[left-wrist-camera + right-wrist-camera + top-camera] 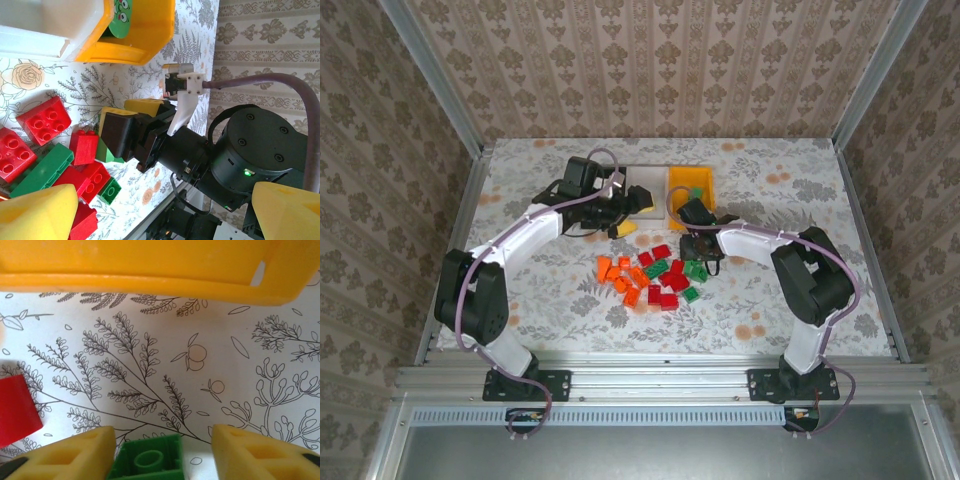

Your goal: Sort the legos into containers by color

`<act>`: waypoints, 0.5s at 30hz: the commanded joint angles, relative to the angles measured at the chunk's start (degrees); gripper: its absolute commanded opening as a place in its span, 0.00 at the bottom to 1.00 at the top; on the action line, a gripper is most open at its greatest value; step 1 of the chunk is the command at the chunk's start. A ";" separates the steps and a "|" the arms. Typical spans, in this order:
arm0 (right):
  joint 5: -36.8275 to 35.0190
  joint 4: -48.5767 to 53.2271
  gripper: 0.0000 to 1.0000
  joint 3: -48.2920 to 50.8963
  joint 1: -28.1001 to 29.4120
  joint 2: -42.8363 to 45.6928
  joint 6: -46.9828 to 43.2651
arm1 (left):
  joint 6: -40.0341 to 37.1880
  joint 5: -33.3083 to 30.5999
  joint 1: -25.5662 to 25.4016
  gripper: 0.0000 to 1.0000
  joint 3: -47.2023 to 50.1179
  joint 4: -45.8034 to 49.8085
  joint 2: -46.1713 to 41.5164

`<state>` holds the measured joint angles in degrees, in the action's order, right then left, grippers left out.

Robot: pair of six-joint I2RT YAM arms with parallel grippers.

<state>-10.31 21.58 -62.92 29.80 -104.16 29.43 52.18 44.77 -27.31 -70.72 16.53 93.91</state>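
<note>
Green studded plastic brick (147,461): it lies flat on the flower-printed tabletop (150,365), at the right side of the pile, straddled by the yellow foam fingers (75,455) of your right gripper (162,445).
Right gripper state: spread, not pinching. One finger sits close against the brick; the other stands off it, with bare cloth showing between.
Left gripper (162,210): spread wide with nothing between its fingers, hovering by the bins toward the far edge.
Orange-yellow plastic bin (145,47): near the middle of the far edge, just beyond your right gripper. One green piece (121,17) already lies inside.
White plastic bin (35,47): right beside the orange-yellow bin, on its left. You cannot tell what it holds.
Loose bricks: orange bricks (618,275) on the left, red bricks (665,290) in the middle, green bricks (696,270) on the right, all mid-tabletop and a little mixed.
Progress: you can judge the task barely begun. One green piece is binned as far as shows, and nearly the whole pile is left.
Step in hand: most likely the grasp of this green brick, bound for the orange-yellow bin.
Watch: a red brick (15,410) lies near one finger, so closing could nudge it.
</note>
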 commanded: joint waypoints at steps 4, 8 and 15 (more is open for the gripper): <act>-2.79 -1.19 0.43 1.48 -0.77 0.62 0.21 | -1.50 0.41 -0.06 0.93 -1.46 0.79 0.75; -3.21 -1.28 0.35 1.57 -0.89 1.42 -0.16 | -1.59 0.31 -0.10 0.93 -1.35 0.86 0.91; -4.23 -1.01 0.27 1.05 -0.80 4.30 -0.55 | -1.64 0.23 -0.06 0.93 -1.44 0.99 1.19</act>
<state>-12.32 20.32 -62.02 29.17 -103.07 29.56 52.18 44.77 -27.31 -70.72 16.64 94.13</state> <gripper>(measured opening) 0.318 0.928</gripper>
